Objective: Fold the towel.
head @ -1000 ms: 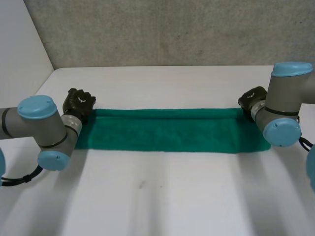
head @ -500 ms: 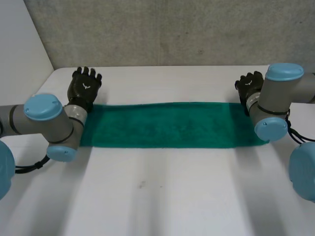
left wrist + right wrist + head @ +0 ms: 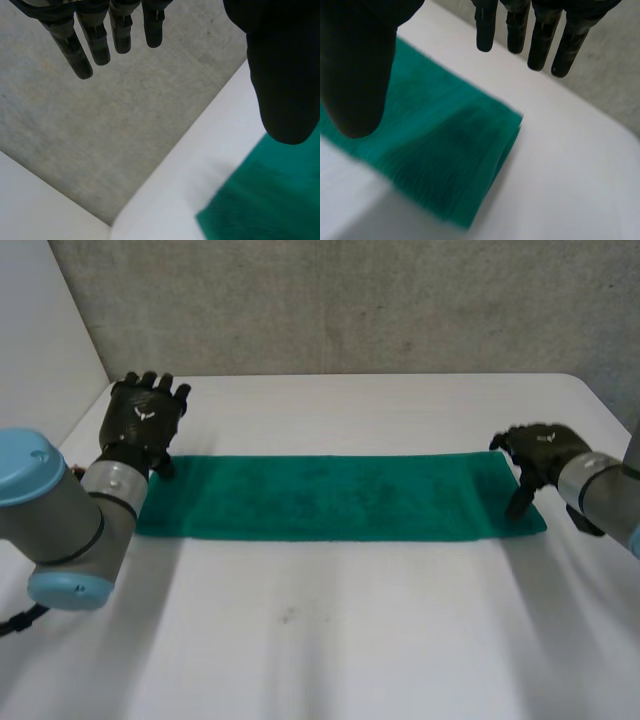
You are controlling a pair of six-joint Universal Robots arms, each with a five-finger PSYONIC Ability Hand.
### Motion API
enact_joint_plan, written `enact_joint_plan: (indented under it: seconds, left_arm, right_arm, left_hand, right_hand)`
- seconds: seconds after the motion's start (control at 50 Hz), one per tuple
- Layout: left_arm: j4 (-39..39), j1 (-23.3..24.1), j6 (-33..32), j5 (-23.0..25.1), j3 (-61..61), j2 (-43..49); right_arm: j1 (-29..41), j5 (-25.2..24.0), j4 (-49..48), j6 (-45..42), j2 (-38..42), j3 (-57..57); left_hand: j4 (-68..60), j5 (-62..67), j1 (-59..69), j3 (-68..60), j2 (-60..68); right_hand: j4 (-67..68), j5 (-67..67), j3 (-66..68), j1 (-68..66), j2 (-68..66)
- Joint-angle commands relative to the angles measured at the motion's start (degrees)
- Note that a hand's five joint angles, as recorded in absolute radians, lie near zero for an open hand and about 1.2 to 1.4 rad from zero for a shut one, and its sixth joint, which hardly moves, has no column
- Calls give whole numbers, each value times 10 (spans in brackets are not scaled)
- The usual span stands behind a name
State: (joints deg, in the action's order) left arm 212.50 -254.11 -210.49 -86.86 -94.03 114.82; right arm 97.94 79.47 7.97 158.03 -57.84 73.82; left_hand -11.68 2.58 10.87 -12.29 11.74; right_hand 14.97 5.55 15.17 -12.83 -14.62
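Count: one towel (image 3: 330, 498), two hands, one bench (image 3: 330, 640). The towel is green terry with a fuzzy nap, folded into a long narrow strip lying flat on the bench and running from one hand to the other. In the right wrist view its short end (image 3: 435, 150) shows doubled layers with a soft rounded fold at the corner. The left hand (image 3: 143, 420) sits at the far corner of its end of the strip, raised, palm toward the wall. In its wrist view the fingers (image 3: 95, 40) are straight, spread well apart from the thumb, with nothing between them, and the towel's corner (image 3: 270, 200) lies below the thumb. The right hand (image 3: 535, 452) is over the other short end. Its fingers (image 3: 540, 35) are straight and apart from the thumb, and it holds nothing. From the head view we can't tell whether the thumb touches the cloth. The bench is smooth, matte white, with a rounded corner beyond the right hand. Beyond both hands is a rough grey concrete wall (image 3: 350, 300), and a plain white side panel (image 3: 40, 340) meets it past the left hand. The left arm (image 3: 60, 520), grey with a light-blue cap, overlaps the towel's near corner on its side in the head view.
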Motion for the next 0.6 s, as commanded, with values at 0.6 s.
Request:
enact_joint_plan:
  seconds: [0.6]
  left_arm:
    - [-2,14,80,-2,-54,-10]
  right_arm:
    - [-131,95,-81,-130,68,-18]
  left_hand:
    - [11,-20,-3,17,-12]
  right_hand:
    - [650,645,648,-672,-654]
